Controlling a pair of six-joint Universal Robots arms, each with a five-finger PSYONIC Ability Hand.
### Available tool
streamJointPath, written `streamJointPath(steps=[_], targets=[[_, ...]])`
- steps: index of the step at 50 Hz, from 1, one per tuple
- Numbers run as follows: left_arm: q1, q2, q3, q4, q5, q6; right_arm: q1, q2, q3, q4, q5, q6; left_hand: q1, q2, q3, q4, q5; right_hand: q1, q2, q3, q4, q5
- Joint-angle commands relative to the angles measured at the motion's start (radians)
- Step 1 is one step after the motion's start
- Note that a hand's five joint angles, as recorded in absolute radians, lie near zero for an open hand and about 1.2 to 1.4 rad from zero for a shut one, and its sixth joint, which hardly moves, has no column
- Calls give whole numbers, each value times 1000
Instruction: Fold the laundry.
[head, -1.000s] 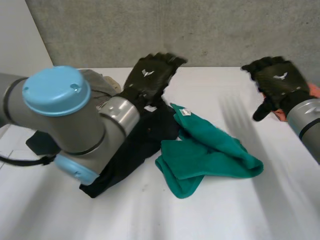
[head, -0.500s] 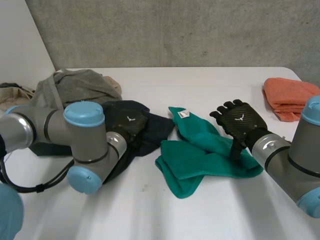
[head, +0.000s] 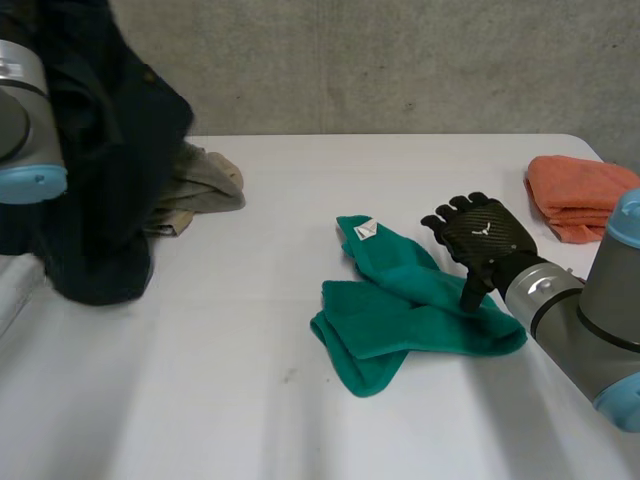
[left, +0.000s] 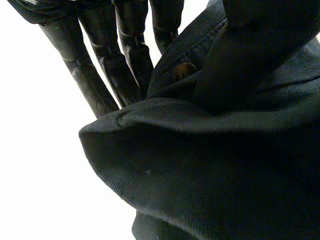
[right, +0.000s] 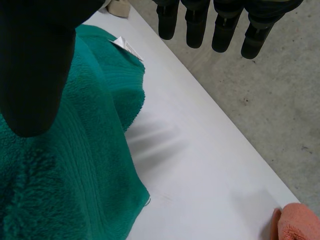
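The left hand (left: 90, 75) pinches a dark garment (head: 100, 150) between straight fingers and thumb, holding it above the bench (head: 300, 200); the cloth hides much of that arm. The right hand (head: 482, 238), fingers spread and holding nothing, is at the crumpled green towel's (head: 400, 320) edge; whether it touches the towel is unclear

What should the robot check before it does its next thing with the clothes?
1. Dark garment off the table: ok, it hangs in the air.
2. Left hand grip: ok, fingers and thumb pinch the dark cloth.
3. Right hand free: ok, open over the green towel, holding nothing.
4. Green towel flat: not ok, it is bunched up.
5. Orange towel out of the way: ok, it sits at the table's far right edge.
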Motion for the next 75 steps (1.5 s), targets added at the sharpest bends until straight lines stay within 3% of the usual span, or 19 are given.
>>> streamJointPath(steps=[1, 4, 5, 6, 7, 13, 21, 32, 40, 48, 52, 54, 58, 62, 63, 64, 65, 70, 75], targets=[[58, -155, 45, 2, -26, 93, 6, 0, 4, 0, 0, 0, 296, 220, 209, 199, 274, -47, -36, -37, -40, -50], [66, -233, 50, 5, -6, 137, 6, 0, 4, 0, 0, 0, 296, 220, 209, 199, 274, -47, -36, -37, -40, -50], [70, -253, 53, 5, 1, 145, 6, 0, 4, 1, 0, 0, 99, 22, 11, 1, 77, -47, -36, -37, -40, -50], [74, -268, 56, 5, 6, 147, 6, 0, 4, 1, 0, 0, -260, -337, -348, -358, -282, -47, -36, -37, -40, -50], [74, -290, 56, -4, 17, 144, 6, 0, 4, 0, 2, 0, -925, -1002, -1013, -1023, -947, -47, -36, -37, -40, -50], [38, -266, -19, -9, 37, 133, 0, -1, -2, 0, 2, 3, -925, -1001, -1012, -1022, -946, -47, -36, -37, -40, -50], [-90, 3, -218, -16, 38, 58, -6, -11, -31, 15, 6, 1, -919, -995, -1006, -1017, -941, -47, -36, -37, -40, -50], [-420, 207, -577, -223, 80, -40, -28, -95, -97, 265, -21, -19, -802, -878, -889, -899, -823, -47, -36, -37, -40, -50], [-653, 146, -665, -288, 84, -282, -143, -94, -64, 425, -113, -189, -734, -810, -821, -831, -755, -47, -36, -37, -40, -50], [-680, -37, -553, -288, 89, -393, -229, -84, 33, 397, -144, -293, -781, -857, -868, -879, -803, -47, -36, -37, -40, -50], [-693, -120, -487, -288, 89, -392, -230, -25, 85, 252, -143, -290, -719, -796, -807, -817, -741, -47, -36, -37, -40, -50], [-692, -138, -464, -288, 89, -392, -230, -8, 102, 198, -143, -286, -611, -688, -699, -709, -633, -47, -36, -37, -40, -50], [-687, -176, -408, -289, 83, -393, -226, 21, 119, 121, -146, -272, -78, -155, -166, -176, -100, -34, -23, -24, -28, -37], [-680, -167, -400, -289, 80, -390, -223, 66, 111, 109, -149, -237, 296, 220, 209, 199, 274, 373, 384, 383, 380, 370], [-677, -161, -400, -289, 80, -390, -221, 69, 110, 109, -149, -229, 296, 220, 209, 199, 274, 555, 565, 565, 561, 552], [-675, -158, -400, -289, 80, -390, -221, 71, 104, 109, -153, -211, 296, 220, 209, 199, 274, 1028, 1038, 1037, 1034, 1024], [-673, -150, -401, -289, 80, -389, -223, 71, 102, 109, -156, -201, 296, 220, 209, 199, 274, 1174, 1184, 1183, 1180, 1170], [-649, 32, -413, -303, 75, -387, -236, 16, 62, 113, -172, -91, 296, 220, 209, 199, 274, 1175, 1186, 1185, 1181, 1172], [-583, 193, -404, -361, 83, -386, -256, -216, -3, 139, -173, 56, 296, 220, 209, 199, 274, 1175, 1186, 1185, 1181, 1172]])
